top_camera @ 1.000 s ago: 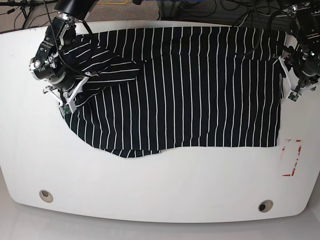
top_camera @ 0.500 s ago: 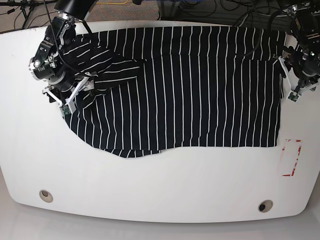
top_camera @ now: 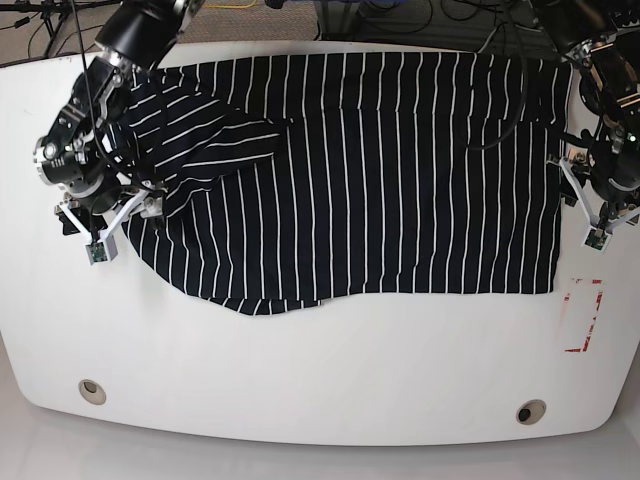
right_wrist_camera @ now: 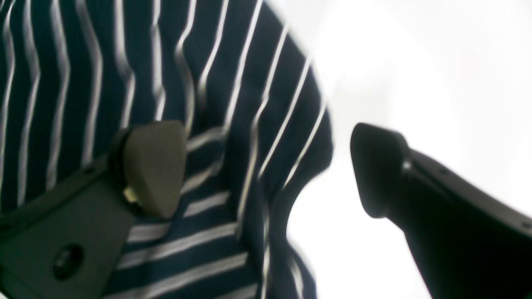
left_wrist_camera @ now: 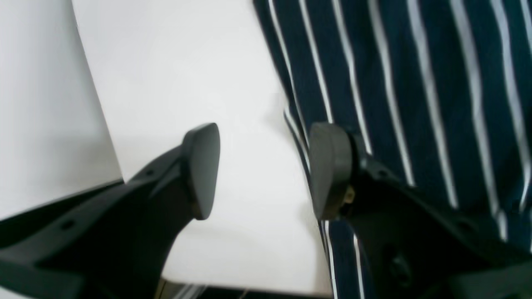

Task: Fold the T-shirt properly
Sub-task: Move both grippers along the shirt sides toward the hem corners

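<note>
The scene is brightly and evenly lit from above. The white table [top_camera: 320, 370] is washed out by glare in both wrist views, where the striped T-shirt [right_wrist_camera: 232, 124] is blurred. Only soft, faint shadows are cast.

No text, label or number is legible anywhere in these views.

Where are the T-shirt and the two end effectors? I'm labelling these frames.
T-shirt [top_camera: 400, 170]: base view, middle of the striped body.
Right end effector [right_wrist_camera: 266, 170]: right wrist view, midway between fingertips.
Left end effector [left_wrist_camera: 262, 170]: left wrist view, midway between fingertips.
</note>
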### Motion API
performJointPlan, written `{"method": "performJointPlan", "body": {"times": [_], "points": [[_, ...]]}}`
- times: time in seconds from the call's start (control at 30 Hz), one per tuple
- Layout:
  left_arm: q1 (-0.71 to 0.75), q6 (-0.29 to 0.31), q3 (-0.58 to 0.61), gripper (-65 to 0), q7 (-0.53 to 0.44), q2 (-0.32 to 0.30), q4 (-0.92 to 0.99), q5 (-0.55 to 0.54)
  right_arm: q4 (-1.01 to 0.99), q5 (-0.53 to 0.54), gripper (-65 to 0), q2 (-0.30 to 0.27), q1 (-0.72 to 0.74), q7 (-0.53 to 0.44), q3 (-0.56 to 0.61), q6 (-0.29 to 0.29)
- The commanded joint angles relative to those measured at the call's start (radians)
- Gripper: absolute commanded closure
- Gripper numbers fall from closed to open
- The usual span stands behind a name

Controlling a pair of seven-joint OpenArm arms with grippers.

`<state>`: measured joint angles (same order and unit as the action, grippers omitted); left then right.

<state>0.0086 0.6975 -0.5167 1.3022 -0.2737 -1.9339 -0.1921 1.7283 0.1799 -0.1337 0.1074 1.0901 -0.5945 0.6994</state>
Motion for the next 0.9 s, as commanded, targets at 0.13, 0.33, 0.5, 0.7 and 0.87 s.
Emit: {"method": "performJointPlan", "body": {"times": [0.13,0.33,0.5,0.7,0.87], "points": [[-0.088,0.001,-0.004,-32.5,-0.008,-0.005,-0.016,0.004,-0.207,-0.092,-59.9,-0.036,0.156,-0.12,0.0,-0.001],[-0.127,0.001,-0.004,-32.5,-0.006,-0.005,-0.016,0.004,-0.442,-0.188,-59.9,-0.06,0.283,-0.252,0.0,-0.001],[-0.129,0.001,-0.004,-32.5,-0.006,-0.005,-0.016,0.004,-0.65,-0.236,-59.9,-0.096,0.377,-0.382,0.0,-0.001],[-0.108,0.001,-0.01,-32.5,-0.006,-0.005,-0.016,0.004,-0.879,-0.26,-59.8,-0.14,0.453,-0.528,0.0,-0.001],[-0.094,0.001,-0.01,-32.5,-0.008,-0.005,-0.016,0.004,-0.943,-0.26,-59.8,-0.143,0.467,-0.581,0.0,-0.001]]}}
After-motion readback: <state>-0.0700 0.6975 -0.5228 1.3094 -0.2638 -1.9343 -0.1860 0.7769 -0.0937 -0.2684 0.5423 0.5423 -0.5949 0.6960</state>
